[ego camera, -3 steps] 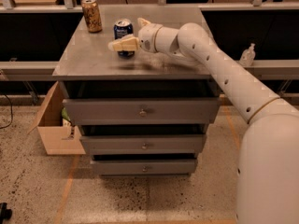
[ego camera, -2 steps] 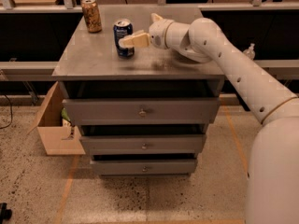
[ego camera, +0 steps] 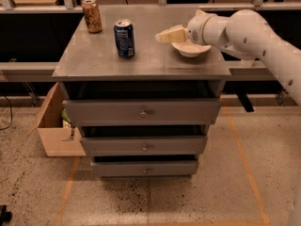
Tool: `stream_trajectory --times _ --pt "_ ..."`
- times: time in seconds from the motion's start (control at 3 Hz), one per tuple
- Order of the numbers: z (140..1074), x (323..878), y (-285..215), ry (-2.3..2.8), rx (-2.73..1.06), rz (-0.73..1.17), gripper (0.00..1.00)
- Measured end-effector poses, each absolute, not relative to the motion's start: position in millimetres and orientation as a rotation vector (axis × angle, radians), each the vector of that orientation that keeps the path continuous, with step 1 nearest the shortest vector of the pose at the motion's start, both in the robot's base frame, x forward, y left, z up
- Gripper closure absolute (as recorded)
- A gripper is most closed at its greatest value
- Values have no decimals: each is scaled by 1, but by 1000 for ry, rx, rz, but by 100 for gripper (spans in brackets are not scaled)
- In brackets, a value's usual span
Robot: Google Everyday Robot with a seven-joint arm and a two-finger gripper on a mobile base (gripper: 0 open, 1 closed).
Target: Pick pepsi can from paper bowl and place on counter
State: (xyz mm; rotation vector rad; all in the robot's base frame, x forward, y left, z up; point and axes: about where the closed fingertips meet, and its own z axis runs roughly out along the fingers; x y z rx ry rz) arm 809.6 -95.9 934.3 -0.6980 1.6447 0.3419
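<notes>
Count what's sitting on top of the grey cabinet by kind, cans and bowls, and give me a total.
Cans: 2 (pepsi can, brown-gold can)
Bowls: 1 (paper bowl)
Total: 3 on the counter
Not counted: the gripper, hanging by the bowl's left rim.

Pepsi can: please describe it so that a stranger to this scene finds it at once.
On the grey counter of the drawer cabinet, two cans stand left of the paper bowl and the gripper over its rim. The pepsi can is the dark blue one nearer the bowl; the brown-gold can stands farther back-left.
</notes>
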Motion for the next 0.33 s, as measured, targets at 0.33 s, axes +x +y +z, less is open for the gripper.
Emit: stream_trajectory --times 0.33 --pt "931 811 -114 1674 -669 324 0"
